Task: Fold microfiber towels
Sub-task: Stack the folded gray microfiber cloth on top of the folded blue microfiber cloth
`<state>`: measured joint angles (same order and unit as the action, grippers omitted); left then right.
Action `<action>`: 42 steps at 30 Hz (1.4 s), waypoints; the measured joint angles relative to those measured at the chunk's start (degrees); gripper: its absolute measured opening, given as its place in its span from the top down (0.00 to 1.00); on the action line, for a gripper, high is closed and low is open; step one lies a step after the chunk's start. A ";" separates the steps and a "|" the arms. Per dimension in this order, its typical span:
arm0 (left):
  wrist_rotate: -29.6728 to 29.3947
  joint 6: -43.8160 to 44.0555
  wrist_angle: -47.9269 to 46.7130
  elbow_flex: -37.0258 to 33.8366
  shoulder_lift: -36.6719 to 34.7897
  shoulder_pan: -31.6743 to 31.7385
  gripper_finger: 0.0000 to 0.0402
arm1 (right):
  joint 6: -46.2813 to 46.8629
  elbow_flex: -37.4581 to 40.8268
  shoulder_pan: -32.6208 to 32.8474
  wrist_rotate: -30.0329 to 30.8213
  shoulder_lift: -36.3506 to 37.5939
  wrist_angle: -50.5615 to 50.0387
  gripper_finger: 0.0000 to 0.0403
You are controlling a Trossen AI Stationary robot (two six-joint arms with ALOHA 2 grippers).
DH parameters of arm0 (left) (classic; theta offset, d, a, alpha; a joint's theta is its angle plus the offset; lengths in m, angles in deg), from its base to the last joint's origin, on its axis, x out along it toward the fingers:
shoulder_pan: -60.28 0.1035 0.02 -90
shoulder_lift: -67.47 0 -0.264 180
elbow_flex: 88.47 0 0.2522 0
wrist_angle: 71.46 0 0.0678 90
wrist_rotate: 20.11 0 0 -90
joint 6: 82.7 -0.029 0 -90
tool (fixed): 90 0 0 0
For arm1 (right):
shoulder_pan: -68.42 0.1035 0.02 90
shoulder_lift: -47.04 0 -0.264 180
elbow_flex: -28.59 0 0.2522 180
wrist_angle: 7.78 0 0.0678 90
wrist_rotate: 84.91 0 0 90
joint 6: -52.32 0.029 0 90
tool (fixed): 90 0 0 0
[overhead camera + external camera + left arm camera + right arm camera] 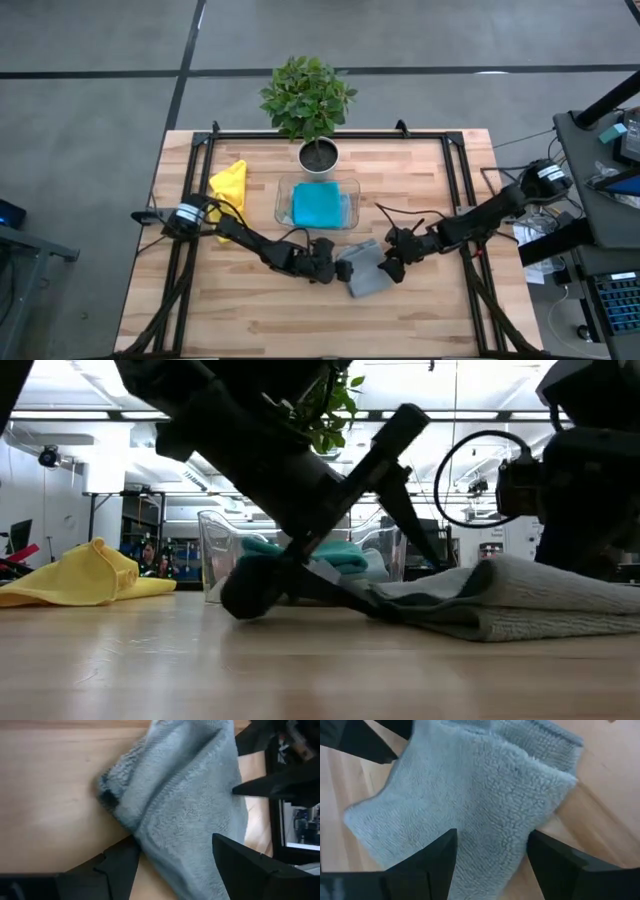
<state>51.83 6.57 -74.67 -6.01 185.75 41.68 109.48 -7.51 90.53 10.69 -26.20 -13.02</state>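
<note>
Grey towel (365, 268) folded, edges between left end effector (335, 266), right end effector (392, 266); both apart.

Towel (366, 270) between two arms' jaws

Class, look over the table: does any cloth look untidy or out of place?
Yes. The crumpled yellow microfiber towel lies heaped near the table's left edge, unfolded. The grey microfiber towel between the end effectors lies askew, its layers uneven.
</note>
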 joint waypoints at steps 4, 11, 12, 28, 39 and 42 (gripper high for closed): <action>-0.34 -0.33 0.29 1.66 2.03 -0.12 0.44 | -0.82 -0.08 0.00 -0.02 -3.86 5.48 0.44; -0.90 -3.43 -0.22 2.53 2.38 -0.21 0.55 | -1.32 0.02 0.00 -0.30 -6.50 10.65 0.57; -0.90 -3.97 -0.22 2.54 2.42 -0.23 0.58 | -1.56 0.04 0.00 -0.30 -6.43 10.88 0.61; -4.49 -17.36 -1.60 2.97 1.45 -0.10 0.99 | -4.35 -0.20 0.00 0.90 -5.11 15.38 0.96; -5.14 -23.73 -15.02 2.99 -7.36 -0.08 1.00 | -8.59 -0.54 -0.04 5.55 -0.76 18.02 0.97; -6.59 -26.97 -18.49 2.93 -10.39 0.14 1.00 | -11.41 -1.75 -0.66 6.65 -0.17 17.82 0.97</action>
<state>45.24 -20.40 -93.16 -3.08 175.36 41.82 98.07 -9.26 89.87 17.33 -26.37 4.81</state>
